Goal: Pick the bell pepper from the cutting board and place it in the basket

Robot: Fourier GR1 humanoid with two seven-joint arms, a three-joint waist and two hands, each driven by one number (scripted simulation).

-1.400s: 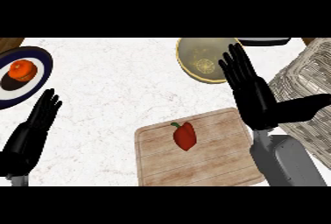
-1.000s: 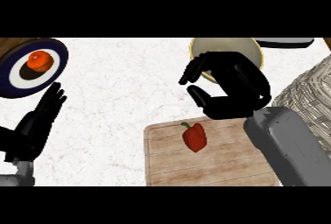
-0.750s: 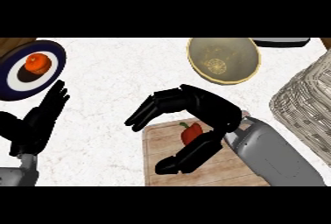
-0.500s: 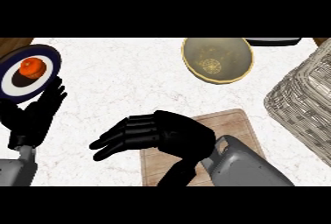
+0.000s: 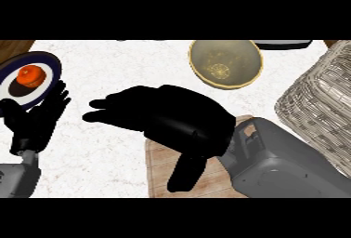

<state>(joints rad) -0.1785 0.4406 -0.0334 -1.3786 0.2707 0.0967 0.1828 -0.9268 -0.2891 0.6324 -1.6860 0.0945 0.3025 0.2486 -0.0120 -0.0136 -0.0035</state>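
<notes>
My right hand [image 5: 182, 123] hovers over the wooden cutting board [image 5: 159, 160]. Its fingers stretch out to the left past the board's edge and its thumb points down toward me. The bell pepper is hidden under the palm, and I cannot see whether the hand touches it. The wicker basket [image 5: 322, 102] stands at the right edge, apart from the hand. At the left edge my left hand [image 5: 37, 123] rests open with its fingers up.
A tan bowl [image 5: 226, 62] with a yellow pattern inside sits at the back, right of centre. A dark-rimmed plate [image 5: 48, 62] holding an orange fruit [image 5: 31, 75] lies at the far left. A dark object [image 5: 284, 44] shows at the back right.
My right hand has swung from upright near the bowl down and left over the board, covering the pepper. The left hand has moved up a little and turned.
</notes>
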